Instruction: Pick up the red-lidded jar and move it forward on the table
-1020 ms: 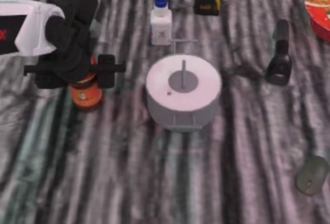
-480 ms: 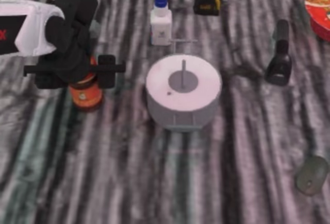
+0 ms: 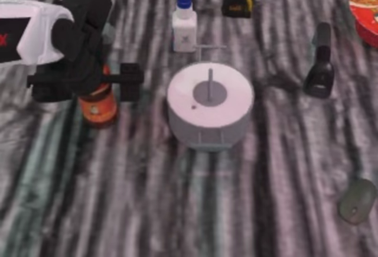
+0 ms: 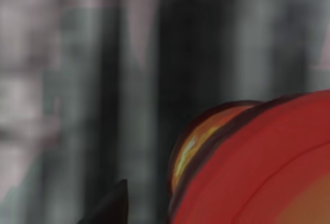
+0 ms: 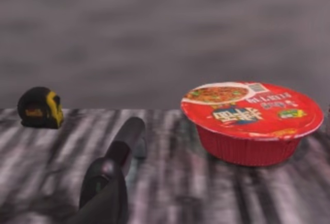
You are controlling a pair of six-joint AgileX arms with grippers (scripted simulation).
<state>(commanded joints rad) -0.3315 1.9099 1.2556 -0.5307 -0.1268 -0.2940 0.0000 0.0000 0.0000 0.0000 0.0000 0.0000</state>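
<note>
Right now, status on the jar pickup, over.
Left gripper down over the red-lidded jar, finger state unclear. Jar upright on the table, lid close under the left wrist camera. Right arm out of the top view. White round container beside, apart from the jar.

This is looking like a rendered test bench rather than a home: a worktop (image 3: 195, 210) wearing a streaked grey cloth, unrelated goods lying scattered around a white round box (image 3: 210, 104). Behind it a glue bottle (image 3: 184, 22) and tape measure (image 3: 237, 2) are sitting; right of it, a handheld scanner (image 3: 319, 61) and noodle bowl (image 5: 250, 121).
</note>
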